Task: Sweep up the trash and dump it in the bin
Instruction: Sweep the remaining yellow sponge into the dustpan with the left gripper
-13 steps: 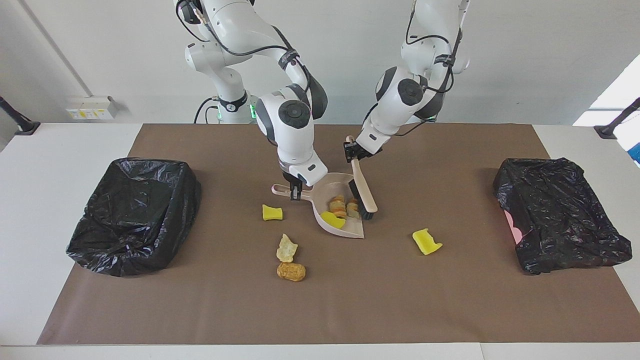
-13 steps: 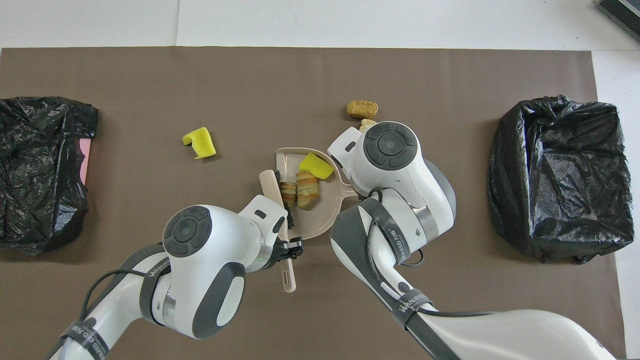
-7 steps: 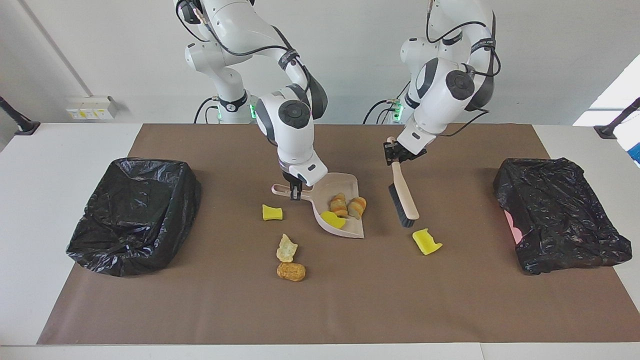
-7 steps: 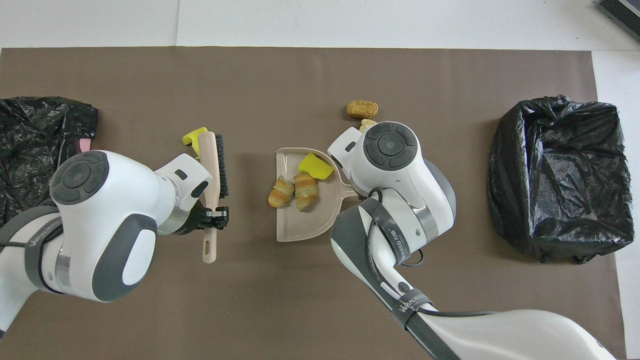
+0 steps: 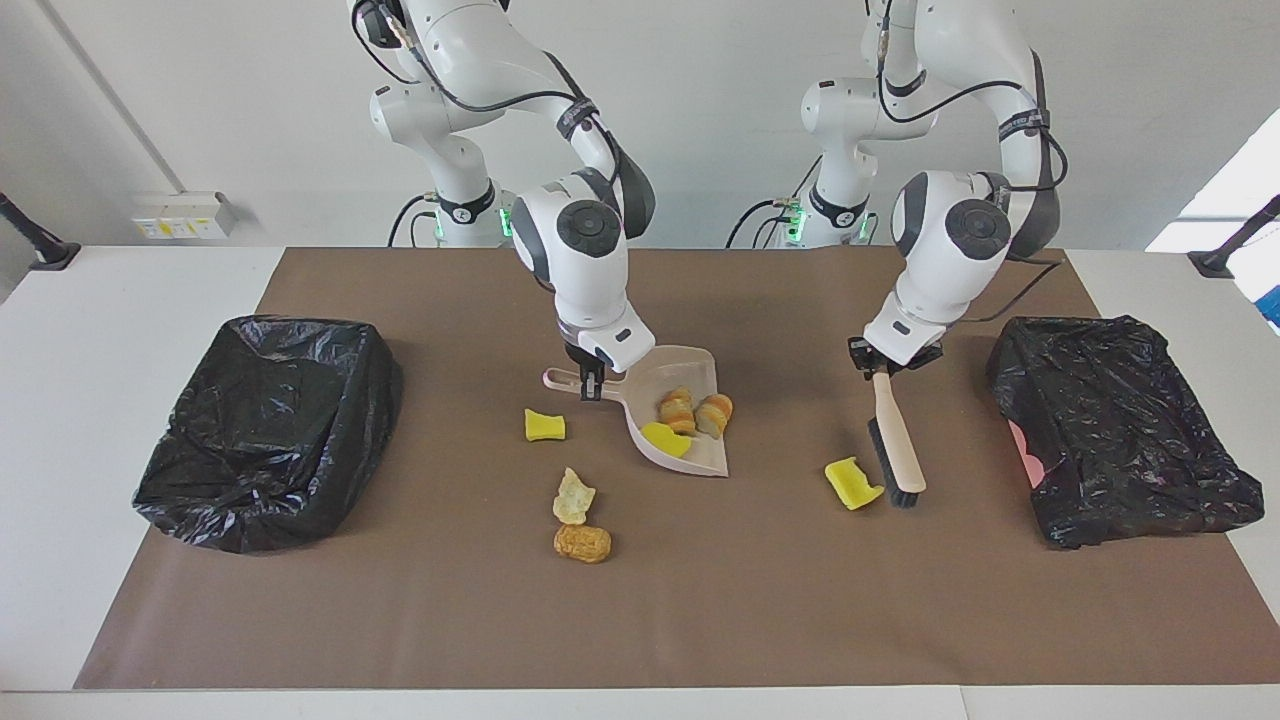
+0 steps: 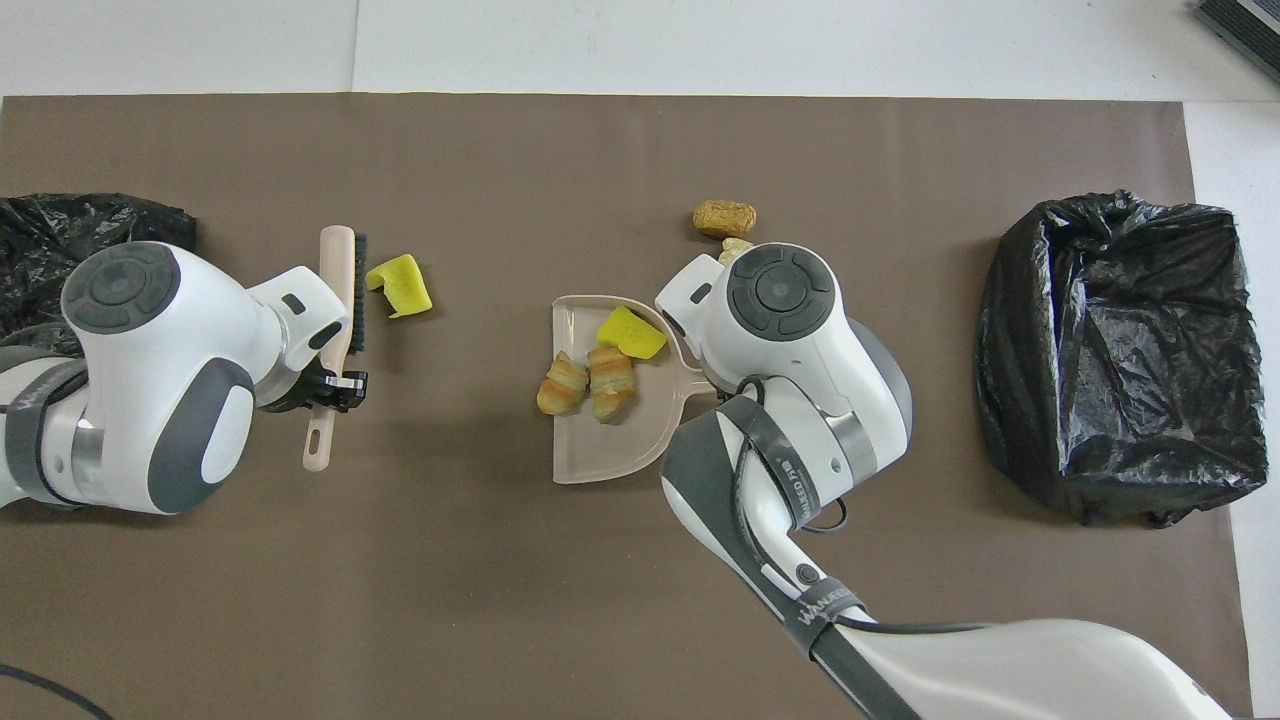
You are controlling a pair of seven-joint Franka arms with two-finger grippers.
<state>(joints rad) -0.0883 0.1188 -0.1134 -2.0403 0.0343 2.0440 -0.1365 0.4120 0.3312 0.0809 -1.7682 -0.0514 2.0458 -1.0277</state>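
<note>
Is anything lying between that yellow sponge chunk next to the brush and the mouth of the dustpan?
Nothing visible does. Bare mat lies between the yellow sponge chunk and the dustpan. The brush, held by the left gripper, stands beside the chunk, toward the left arm's end.

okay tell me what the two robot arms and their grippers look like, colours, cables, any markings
Both arms are glossy white with rounded shells, dark grey joint caps and bands, and black cables clipped along them. Green lights glow near the bases. A grey band reads "WANRED". The left gripper and right gripper are small and black.

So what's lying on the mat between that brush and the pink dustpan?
Only one yellow sponge chunk, right beside the brush bristles; from there to the dustpan the brown mat is bare, as both views show.
</note>
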